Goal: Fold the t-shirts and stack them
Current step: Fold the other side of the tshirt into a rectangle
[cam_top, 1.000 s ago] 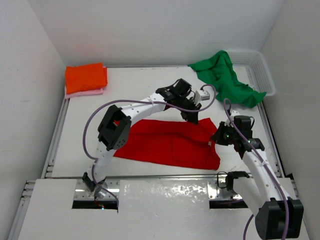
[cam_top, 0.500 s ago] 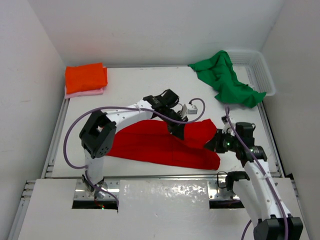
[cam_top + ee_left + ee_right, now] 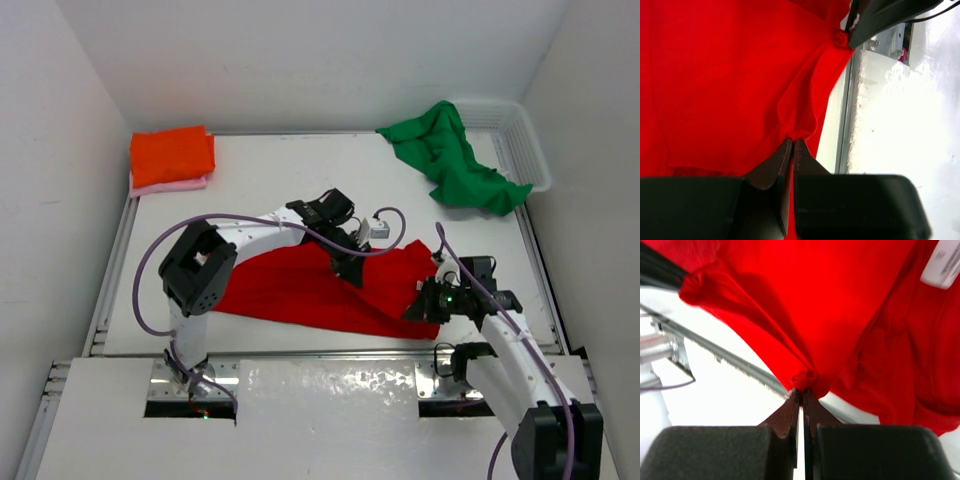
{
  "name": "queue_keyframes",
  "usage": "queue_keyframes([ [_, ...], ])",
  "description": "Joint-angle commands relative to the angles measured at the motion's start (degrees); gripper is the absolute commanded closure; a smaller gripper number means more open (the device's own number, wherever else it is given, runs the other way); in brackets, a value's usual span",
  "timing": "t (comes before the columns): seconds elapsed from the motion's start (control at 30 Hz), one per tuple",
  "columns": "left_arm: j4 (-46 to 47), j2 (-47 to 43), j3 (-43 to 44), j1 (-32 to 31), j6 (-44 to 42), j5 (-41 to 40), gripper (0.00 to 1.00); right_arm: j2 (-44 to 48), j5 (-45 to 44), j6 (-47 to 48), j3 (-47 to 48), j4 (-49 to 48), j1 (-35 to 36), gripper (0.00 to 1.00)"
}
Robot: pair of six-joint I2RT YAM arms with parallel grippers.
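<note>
The left jaws and right jaws each clamp the far hem of the red shirt (image 3: 290,290), which lies below them near the front edge of the tabletop (image 3: 280,170). The tabletop is bare beyond them. Both have drawn the hem nearer than before.

You look down from above and behind; both wrist views sit close on the same red shirt (image 3: 290,288).

Red shirt (image 3: 310,285) is spread mostly flat, front and center, with its right end bunched up and lifted. Orange shirt (image 3: 172,155) sits folded on the pink one (image 3: 175,185), far left corner. Green shirt (image 3: 450,160) is a crumpled heap, far right.
</note>
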State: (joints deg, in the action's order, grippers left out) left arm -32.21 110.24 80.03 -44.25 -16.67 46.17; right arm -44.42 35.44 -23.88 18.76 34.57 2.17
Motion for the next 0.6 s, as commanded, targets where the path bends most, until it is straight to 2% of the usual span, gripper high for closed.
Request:
queue_keyframes([
  [0.0, 1.0, -2.5, -0.2, 0.7, -2.9, 1.4, 1.0, -0.7, 2.6, 3.0, 0.8, 2.9, 1.0, 1.0],
  [0.13, 3.8, -1.3, -0.2, 1.8, 0.6, 2.0, 1.0, -2.0, 0.4, 1.9, 2.3, -0.5, 1.1, 1.0],
  [0.3, 12.7, -0.6, -0.9, 6.2, 8.7, -4.3, 1.0, -7.5, -15.4, 0.2, 5.9, -9.2, 0.8, 1.0],
  [0.43, 17.7, -0.5, -2.5, 6.6, 12.4, -6.9, 1.0, -14.5, -18.7, -1.4, 7.8, -21.3, 0.8, 1.0],
  [0.57, 22.4, 0.9, -2.9, 6.6, 15.3, -8.4, 1.0, -20.9, -21.5, -0.2, 10.9, -25.9, 0.8, 1.0],
])
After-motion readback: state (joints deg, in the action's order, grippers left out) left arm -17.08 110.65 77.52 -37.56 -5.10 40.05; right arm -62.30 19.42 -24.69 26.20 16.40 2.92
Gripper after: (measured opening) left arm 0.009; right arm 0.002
